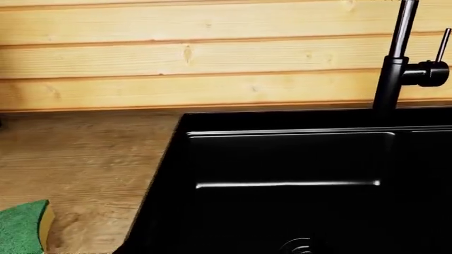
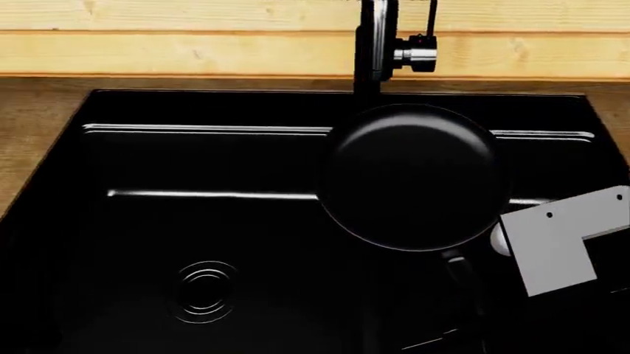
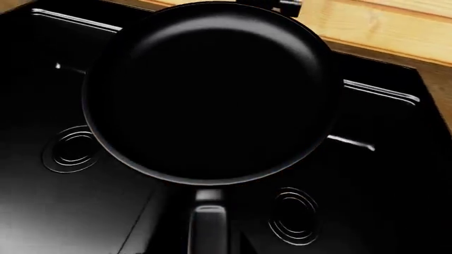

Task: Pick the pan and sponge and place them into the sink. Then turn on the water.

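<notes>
The black pan [image 2: 414,177] hangs level above the black sink [image 2: 197,221], over the centre divider and right basin, just in front of the faucet [image 2: 374,44]. In the right wrist view the pan [image 3: 205,90] fills the middle and its handle [image 3: 208,227] runs into my right gripper [image 2: 471,306], which is shut on it; the fingers are dark and hard to make out. The green and yellow sponge [image 1: 25,227] lies on the wooden counter left of the sink [image 1: 282,159]. My left gripper is out of view. No water falls from the spout.
The faucet [image 1: 395,58] has a side lever [image 1: 427,73] and stands at the sink's back rim against a wood-plank wall. Ringed drains sit in the left basin [image 2: 203,290] and the right basin [image 3: 293,214]. My right arm's grey bracket [image 2: 566,240] is at the right.
</notes>
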You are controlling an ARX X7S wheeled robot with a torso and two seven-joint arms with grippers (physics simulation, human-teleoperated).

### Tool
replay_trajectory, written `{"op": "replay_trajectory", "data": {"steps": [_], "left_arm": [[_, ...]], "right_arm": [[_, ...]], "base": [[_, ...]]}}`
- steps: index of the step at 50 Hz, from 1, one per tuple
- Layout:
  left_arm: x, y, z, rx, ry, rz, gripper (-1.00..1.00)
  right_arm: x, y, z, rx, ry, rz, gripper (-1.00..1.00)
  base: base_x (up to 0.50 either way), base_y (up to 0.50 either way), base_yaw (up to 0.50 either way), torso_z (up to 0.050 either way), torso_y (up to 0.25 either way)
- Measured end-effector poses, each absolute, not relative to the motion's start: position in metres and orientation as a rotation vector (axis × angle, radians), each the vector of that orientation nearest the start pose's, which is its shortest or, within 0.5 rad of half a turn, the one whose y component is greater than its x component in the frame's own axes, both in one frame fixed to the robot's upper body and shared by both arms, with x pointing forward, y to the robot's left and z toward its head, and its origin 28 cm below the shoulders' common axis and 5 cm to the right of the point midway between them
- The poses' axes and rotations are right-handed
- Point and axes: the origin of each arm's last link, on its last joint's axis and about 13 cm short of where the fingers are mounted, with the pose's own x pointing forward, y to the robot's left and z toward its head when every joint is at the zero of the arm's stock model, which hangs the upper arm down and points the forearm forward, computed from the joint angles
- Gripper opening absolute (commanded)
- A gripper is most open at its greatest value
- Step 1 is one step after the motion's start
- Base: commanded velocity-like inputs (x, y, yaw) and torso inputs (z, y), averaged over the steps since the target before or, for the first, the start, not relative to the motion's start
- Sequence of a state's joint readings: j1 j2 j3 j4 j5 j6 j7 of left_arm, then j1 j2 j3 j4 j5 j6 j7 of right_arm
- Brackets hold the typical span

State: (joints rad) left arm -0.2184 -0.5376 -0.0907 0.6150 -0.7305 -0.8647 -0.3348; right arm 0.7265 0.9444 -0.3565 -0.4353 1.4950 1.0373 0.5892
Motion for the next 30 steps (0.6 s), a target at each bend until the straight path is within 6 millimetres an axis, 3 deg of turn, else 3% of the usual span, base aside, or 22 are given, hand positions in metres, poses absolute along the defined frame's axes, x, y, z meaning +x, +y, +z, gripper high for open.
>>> {"op": "replay_trajectory", "data": {"steps": [27, 30], "left_arm": [[0.2113, 0.277, 0.1511, 0.033, 0.09, 0.002, 1.0], [0.2117, 0.2776, 0.1514, 0.037, 0.09, 0.006, 1.0]], "right_arm": [[0.2223, -0.1756, 0.2017, -0.144, 0.445, 0.242, -1.0], [0.222, -0.1747, 0.2013, -0.136, 0.448, 0.252, -1.0]], "base": [[0.06, 0.43, 0.0, 0.0, 0.002], [0.02, 0.09, 0.0, 0.003, 0.0]]}}
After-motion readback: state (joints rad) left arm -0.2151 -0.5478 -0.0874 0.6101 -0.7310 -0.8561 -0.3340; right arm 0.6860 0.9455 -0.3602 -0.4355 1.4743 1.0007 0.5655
